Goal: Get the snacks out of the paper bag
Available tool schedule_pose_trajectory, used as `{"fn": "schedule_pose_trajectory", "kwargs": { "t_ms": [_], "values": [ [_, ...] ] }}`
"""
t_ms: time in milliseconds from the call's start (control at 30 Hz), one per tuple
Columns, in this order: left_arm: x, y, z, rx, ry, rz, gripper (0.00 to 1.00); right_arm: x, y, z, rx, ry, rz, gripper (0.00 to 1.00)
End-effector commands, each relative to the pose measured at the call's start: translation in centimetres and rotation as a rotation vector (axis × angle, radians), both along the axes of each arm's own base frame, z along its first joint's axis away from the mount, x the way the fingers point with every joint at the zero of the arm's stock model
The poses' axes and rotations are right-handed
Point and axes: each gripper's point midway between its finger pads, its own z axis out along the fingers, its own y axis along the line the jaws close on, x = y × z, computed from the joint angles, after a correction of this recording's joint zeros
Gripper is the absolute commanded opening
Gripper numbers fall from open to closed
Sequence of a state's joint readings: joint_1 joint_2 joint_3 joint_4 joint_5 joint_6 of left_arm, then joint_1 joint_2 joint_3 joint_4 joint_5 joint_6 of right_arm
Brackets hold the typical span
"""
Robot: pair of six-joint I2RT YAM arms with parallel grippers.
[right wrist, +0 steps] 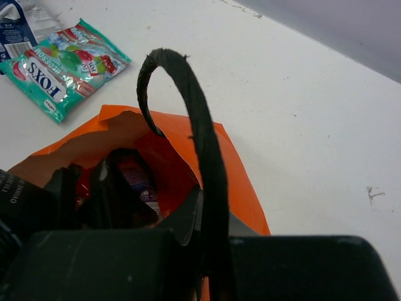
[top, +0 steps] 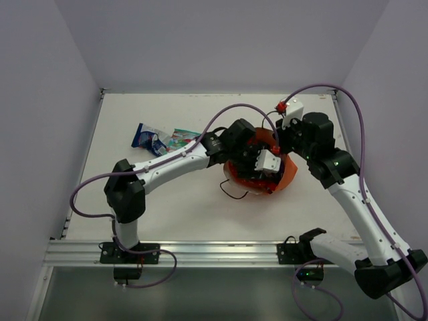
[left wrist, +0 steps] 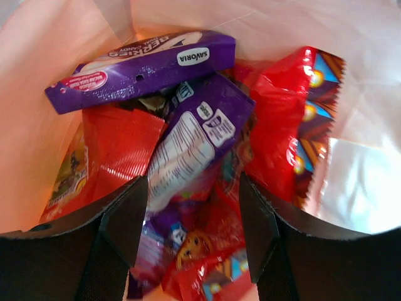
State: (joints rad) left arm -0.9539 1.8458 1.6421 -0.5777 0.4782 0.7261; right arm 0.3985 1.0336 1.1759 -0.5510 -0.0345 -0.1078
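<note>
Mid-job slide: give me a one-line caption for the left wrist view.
Left gripper, jaws open, inside the paper bag, straddling a purple packet among red snack packets.

Paper bag [top: 289, 176]: one is counted, orange.
Cord handles [right wrist: 202, 132]: two are counted, the second handle [top: 227, 192] being seen from above.
Packets on the table: two are counted, one blue packet [top: 148, 137] and one teal packet [top: 180, 138].
Packets inside the bag: at least four are counted.
Purple packets in the bag: two, an upper purple packet [left wrist: 144, 66] and a purple packet with a white label [left wrist: 194, 138].
Red packets in the bag: at least two, a left red packet [left wrist: 119, 150] and a right red packet [left wrist: 282, 125]; whether the red foil below is a further packet cannot be told.
Robot arms: two are counted, the left arm [top: 167, 164] and the right arm [top: 364, 200].
</note>
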Motion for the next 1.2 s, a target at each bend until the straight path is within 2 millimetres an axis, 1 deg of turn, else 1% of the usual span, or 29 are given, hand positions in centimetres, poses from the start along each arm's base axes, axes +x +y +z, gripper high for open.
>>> {"fn": "schedule_pose_trajectory", "kwargs": {
  "t_ms": [0,100,167,267,300,367,400,433,467,567,600,667,700,767,800,833,867,900,933,967,1000,1033,1067,1100,1133,1167],
  "values": [
    [0.4,-1.5,0.5,-0.061,-0.012,-0.024,0.65,0.5,0.1,2.9,0.040,-0.109,-0.007,0.00],
    [1.0,-2.2,0.1,-0.085,-0.022,-0.008,0.62,0.6,0.2,2.8,0.043,-0.107,-0.003,0.00],
    [1.1,-2.8,0.3,-0.116,-0.020,-0.009,0.61,0.7,0.2,2.7,0.043,-0.103,-0.005,0.00],
    [1.1,-3.3,0.1,-0.128,-0.004,-0.015,0.51,0.7,0.2,2.5,0.040,-0.097,-0.009,0.00],
    [1.0,-3.3,0.0,-0.126,-0.001,-0.018,0.38,0.7,0.1,2.6,0.039,-0.101,-0.016,0.00],
    [0.9,-3.0,0.0,-0.122,-0.003,-0.015,0.20,0.7,-0.2,2.7,0.035,-0.111,-0.026,0.00],
    [0.7,-2.6,0.2,-0.120,-0.006,-0.012,0.02,0.7,-0.2,2.6,0.035,-0.111,-0.028,0.00],
    [0.7,-2.4,0.3,-0.119,-0.011,-0.007,0.00,0.7,-0.2,2.7,0.037,-0.117,-0.029,0.00],
    [0.6,-2.2,0.7,-0.123,-0.018,-0.007,0.00,0.7,-0.2,2.7,0.041,-0.118,-0.029,0.00],
    [0.1,-1.4,3.2,-0.161,-0.038,0.000,0.00,1.0,-0.6,2.4,0.035,-0.116,-0.058,0.00],
    [-0.2,-0.9,5.4,-0.198,-0.060,0.003,0.00,1.1,-0.8,2.4,0.031,-0.117,-0.068,0.00],
    [-0.4,-0.4,8.2,-0.254,-0.083,0.030,0.00,1.3,-1.4,2.2,0.015,-0.116,-0.104,0.00],
    [-0.6,0.3,11.1,-0.312,-0.117,0.047,0.00,1.5,-1.6,2.1,0.014,-0.117,-0.120,0.00],
    [-0.2,1.3,14.1,-0.383,-0.153,0.127,0.00,1.7,-2.1,2.0,0.005,-0.116,-0.148,0.00],
    [-0.6,2.6,16.8,-0.440,-0.190,0.152,0.00,1.8,-2.3,1.9,0.003,-0.115,-0.162,0.00],
    [-0.1,3.4,18.0,-0.464,-0.218,0.201,0.00,1.8,-2.3,2.0,0.005,-0.119,-0.165,0.00],
    [-0.1,4.1,18.5,-0.488,-0.225,0.236,0.00,1.8,-2.4,2.0,0.004,-0.120,-0.172,0.00],
    [-0.5,5.8,20.6,-0.533,-0.252,0.267,0.00,1.8,-2.6,2.1,0.003,-0.122,-0.182,0.00],
    [-0.1,6.9,21.4,-0.554,-0.262,0.331,0.00,1.8,-2.7,2.1,0.001,-0.123,-0.188,0.00],
    [0.2,7.9,21.2,-0.552,-0.264,0.381,0.00,1.8,-2.8,2.1,0.001,-0.125,-0.194,0.00],
    [0.0,9.7,22.7,-0.589,-0.281,0.433,0.00,1.9,-3.0,2.2,-0.001,-0.128,-0.201,0.00],
    [1.0,11.3,22.7,-0.583,-0.300,0.530,0.00,1.9,-3.1,2.3,-0.002,-0.131,-0.212,0.00],
    [1.3,12.6,22.5,-0.586,-0.285,0.595,0.00,1.9,-3.2,2.5,-0.001,-0.135,-0.215,0.00],
    [1.9,14.7,21.9,-0.575,-0.293,0.679,0.00,1.9,-3.3,2.6,0.003,-0.138,-0.221,0.00],
    [3.0,16.6,20.8,-0.535,-0.295,0.788,0.00,2.0,-3.4,2.7,0.006,-0.141,-0.233,0.00],
    [3.4,18.0,19.9,-0.532,-0.256,0.869,0.00,2.0,-3.5,2.7,0.006,-0.139,-0.238,0.00]
  ]
}}
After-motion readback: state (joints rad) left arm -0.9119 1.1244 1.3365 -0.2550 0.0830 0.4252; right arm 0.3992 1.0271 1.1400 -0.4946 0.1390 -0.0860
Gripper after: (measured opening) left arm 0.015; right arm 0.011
